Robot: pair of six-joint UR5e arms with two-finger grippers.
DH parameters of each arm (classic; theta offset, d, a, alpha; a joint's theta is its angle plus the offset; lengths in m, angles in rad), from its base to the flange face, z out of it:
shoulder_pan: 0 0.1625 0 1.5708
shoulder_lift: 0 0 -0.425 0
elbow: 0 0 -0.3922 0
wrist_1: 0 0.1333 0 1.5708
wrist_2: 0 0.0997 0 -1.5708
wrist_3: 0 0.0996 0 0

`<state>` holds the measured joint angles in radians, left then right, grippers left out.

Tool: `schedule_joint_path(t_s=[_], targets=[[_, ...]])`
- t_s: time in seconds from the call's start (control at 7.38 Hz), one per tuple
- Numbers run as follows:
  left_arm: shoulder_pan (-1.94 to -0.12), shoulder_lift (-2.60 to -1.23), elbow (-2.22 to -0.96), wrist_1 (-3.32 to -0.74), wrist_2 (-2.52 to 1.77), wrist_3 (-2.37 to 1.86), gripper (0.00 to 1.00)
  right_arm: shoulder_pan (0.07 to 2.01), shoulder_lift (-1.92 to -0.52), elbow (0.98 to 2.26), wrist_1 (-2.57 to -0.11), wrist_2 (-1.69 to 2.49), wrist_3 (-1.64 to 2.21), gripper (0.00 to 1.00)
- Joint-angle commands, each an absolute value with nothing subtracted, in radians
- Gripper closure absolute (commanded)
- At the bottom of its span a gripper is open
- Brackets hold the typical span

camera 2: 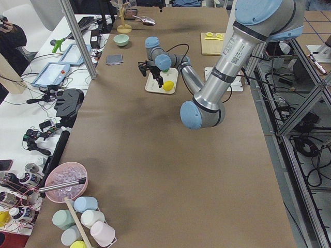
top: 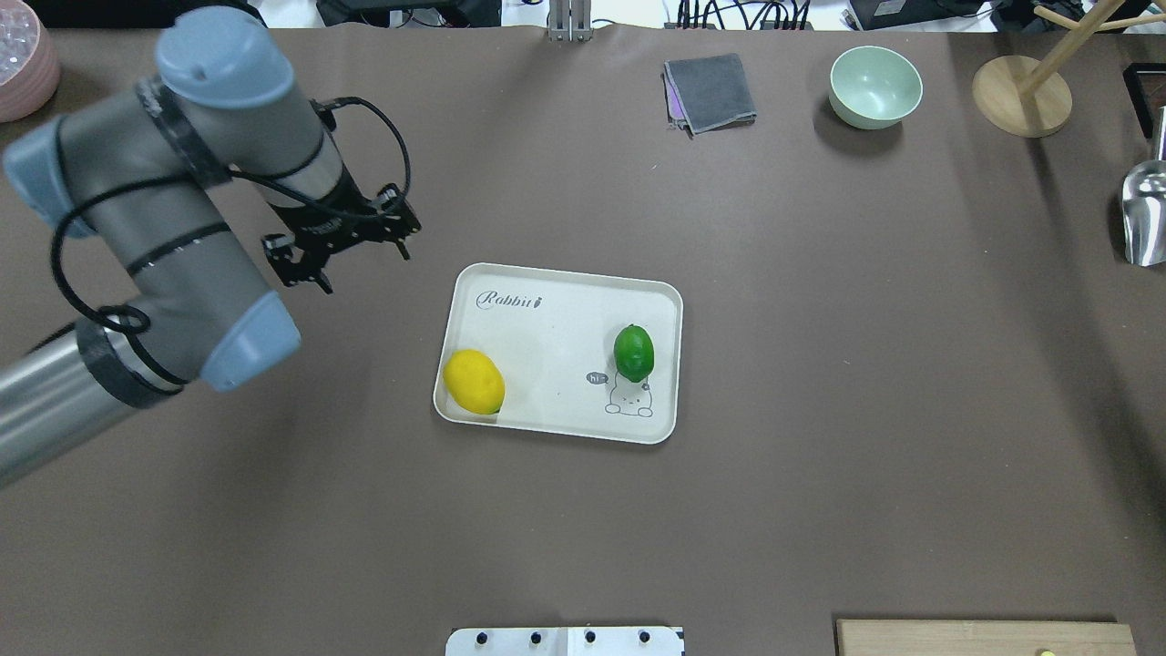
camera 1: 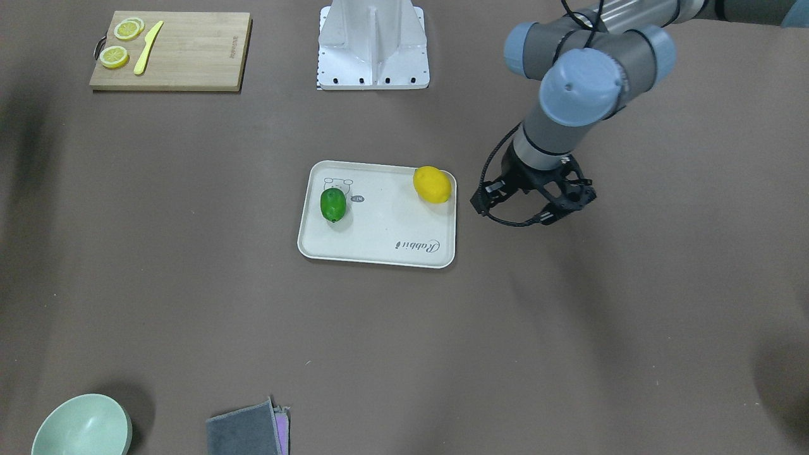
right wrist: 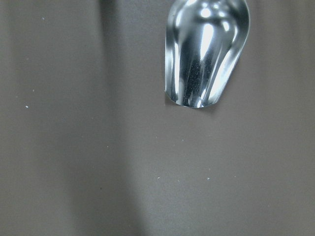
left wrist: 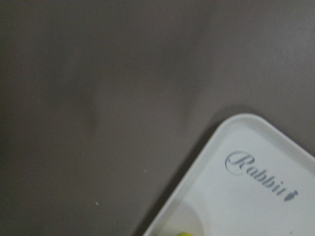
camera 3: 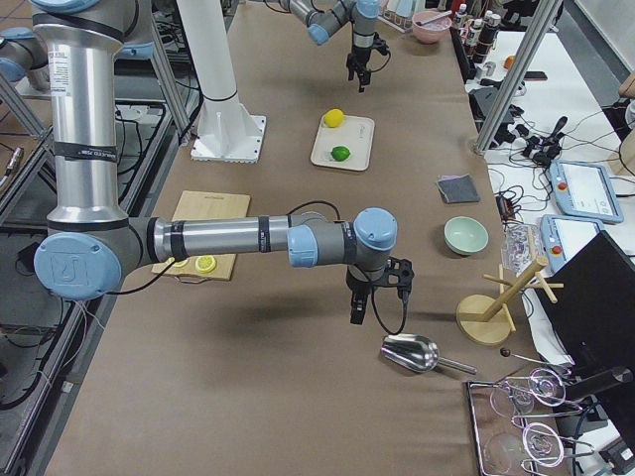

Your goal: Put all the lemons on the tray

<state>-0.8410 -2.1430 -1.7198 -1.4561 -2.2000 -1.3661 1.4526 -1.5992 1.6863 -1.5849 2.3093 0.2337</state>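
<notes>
The cream-white tray (camera 1: 392, 230) lies mid-table, also in the overhead view (top: 556, 337). The yellow lemon (camera 1: 432, 184) rests in one corner of the tray (top: 474, 382). The green lemon (camera 1: 333, 205) rests on the tray by the cartoon drawing (top: 634, 353). My left gripper (camera 1: 524, 212) hovers open and empty beside the tray, on the yellow lemon's side (top: 364, 271). The left wrist view shows the tray's "Rabbit" corner (left wrist: 246, 196). My right gripper (camera 3: 357, 302) shows only in the exterior right view, above a metal scoop (right wrist: 206, 54); it is open.
A wooden cutting board (camera 1: 189, 57) with lemon slices and a yellow knife lies near the robot base (camera 1: 373, 47). A green bowl (top: 874, 87), a folded grey cloth (top: 710, 91) and a wooden stand (top: 1020, 96) stand along the far edge.
</notes>
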Motion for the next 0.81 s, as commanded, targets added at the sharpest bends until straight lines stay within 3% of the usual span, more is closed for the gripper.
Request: schedule_joint_path(t_s=[0.0,0.41,0.68], targets=[[-1.021,-2.035,-1.741,-1.378,-2.272,-1.074,0.02,1.494,-1.605,1.73,-1.715,2.309,0.116,0.01],[-1.227,-1.783,-1.735,-1.39,-2.328,-0.624,0.03,1.514,-1.609,1.75,-1.755,2.307,0.114,0.01],[-1.343,-1.689,-1.692,-1.391,-2.335,-0.389,0.03,1.519,-1.608,1.75,-1.759,2.307,0.114,0.01]])
